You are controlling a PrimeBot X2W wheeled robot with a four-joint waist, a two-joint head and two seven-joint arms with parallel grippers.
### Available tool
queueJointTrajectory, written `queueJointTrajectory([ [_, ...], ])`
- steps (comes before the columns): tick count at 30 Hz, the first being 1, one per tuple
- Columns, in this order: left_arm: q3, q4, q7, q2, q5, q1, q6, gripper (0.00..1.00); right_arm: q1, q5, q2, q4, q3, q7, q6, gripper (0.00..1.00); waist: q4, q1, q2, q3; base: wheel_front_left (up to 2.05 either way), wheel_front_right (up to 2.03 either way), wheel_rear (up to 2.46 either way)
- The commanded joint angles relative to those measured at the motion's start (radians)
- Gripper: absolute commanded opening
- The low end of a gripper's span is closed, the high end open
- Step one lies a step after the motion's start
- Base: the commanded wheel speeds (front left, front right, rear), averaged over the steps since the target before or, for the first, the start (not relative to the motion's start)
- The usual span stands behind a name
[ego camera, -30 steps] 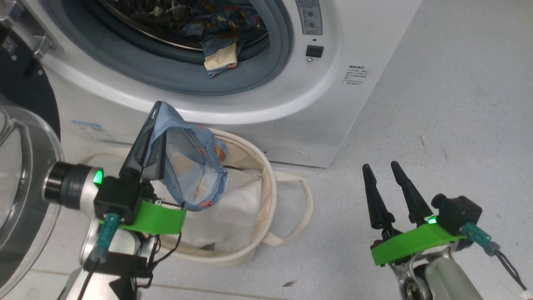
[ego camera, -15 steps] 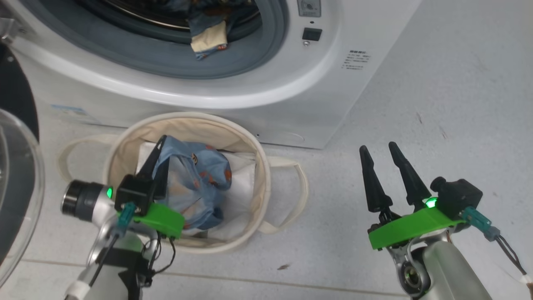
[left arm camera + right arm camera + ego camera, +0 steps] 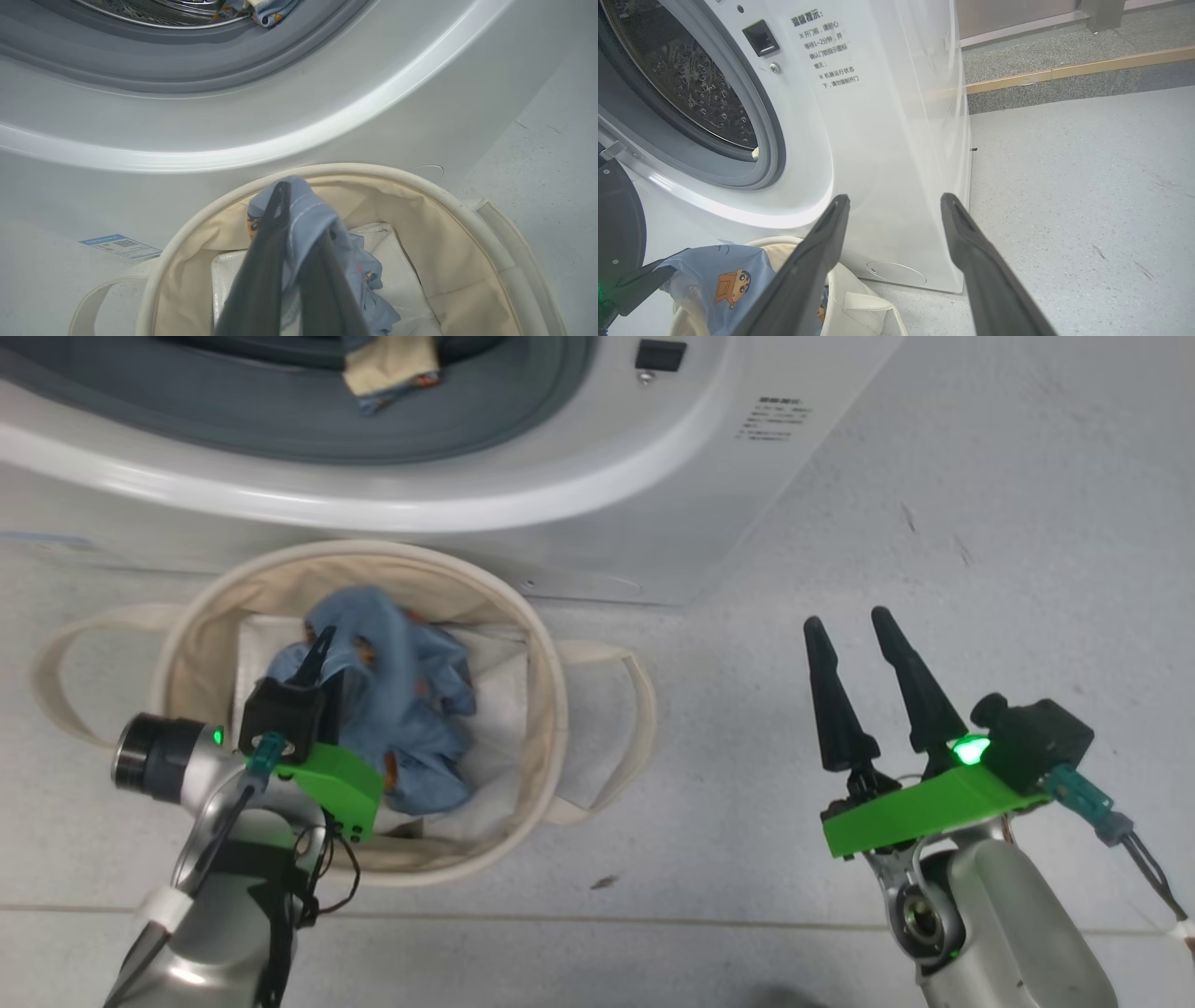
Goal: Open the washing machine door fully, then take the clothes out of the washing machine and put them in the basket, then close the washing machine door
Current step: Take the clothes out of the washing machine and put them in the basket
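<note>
So the clothes are a light blue garment, thin and floppy, with small orange-brown cartoon prints all over. The right wrist view shows one print pretty clearly, a boxy little cartoon figure. The whole thing is bunched up and crumpled.

It's inside the basket, a round cream canvas tub with a loop handle on each side. The lower folds lie on the white sheet lining the basket's bottom. The upper part is draped over the left tool. That tool reaches into the basket from its near left side, and its two dark fingers are pinched together on a fold of the fabric. In the left wrist view the cloth wraps over and between them, up near the fingertips.

The right tool sits well off to the right of the basket over the bare floor. Its fingers are spread wide with nothing between them.

The washing machine stands just behind the basket. Another blue piece with a beige patch hangs over its grey gasket, so that one's beyond the basket, not in it.
</note>
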Motion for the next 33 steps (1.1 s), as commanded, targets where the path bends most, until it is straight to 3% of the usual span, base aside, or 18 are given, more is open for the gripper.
queueJointTrajectory([
  [1,0.033,0.004,-0.005,0.023,-0.001,-0.026,0.0,0.0,-0.01,0.007,0.002,-0.037,0.023,-0.012,0.0,1.0,-0.019,0.0,0.0,0.023,0.0,0.0,0.0],
  [14,0.031,0.127,-0.005,0.033,0.002,-0.053,0.023,0.0,-0.022,0.008,0.002,-0.046,0.017,-0.012,0.0,1.0,-0.034,0.0,0.0,0.056,0.0,0.0,0.0],
  [15,0.031,0.133,-0.005,0.031,0.002,-0.051,0.026,0.15,-0.023,0.006,0.002,-0.045,0.016,-0.012,0.0,1.0,-0.03,0.0,0.0,0.055,0.0,0.0,0.0],
  [16,0.031,0.147,-0.005,0.031,0.002,-0.049,0.031,0.78,-0.024,0.004,0.002,-0.044,0.016,-0.012,0.0,1.0,-0.027,0.0,0.0,0.051,0.0,0.0,0.0],
  [17,0.03,0.165,-0.005,0.029,0.004,-0.048,0.039,1.0,-0.025,0.002,0.002,-0.042,0.016,-0.012,0.0,1.0,-0.023,0.0,0.0,0.047,0.0,0.0,0.0],
  [27,0.044,0.106,-0.005,-0.005,-0.021,0.003,0.072,1.0,-0.001,-0.011,0.002,-0.011,0.019,-0.012,0.0,1.0,0.038,0.0,0.0,-0.06,0.0,0.0,0.0],
  [33,0.016,0.075,-0.005,-0.024,-0.012,0.058,0.055,1.0,0.024,-0.012,0.002,0.009,0.023,-0.012,0.0,1.0,0.072,0.0,0.0,-0.136,0.0,0.0,0.0],
])
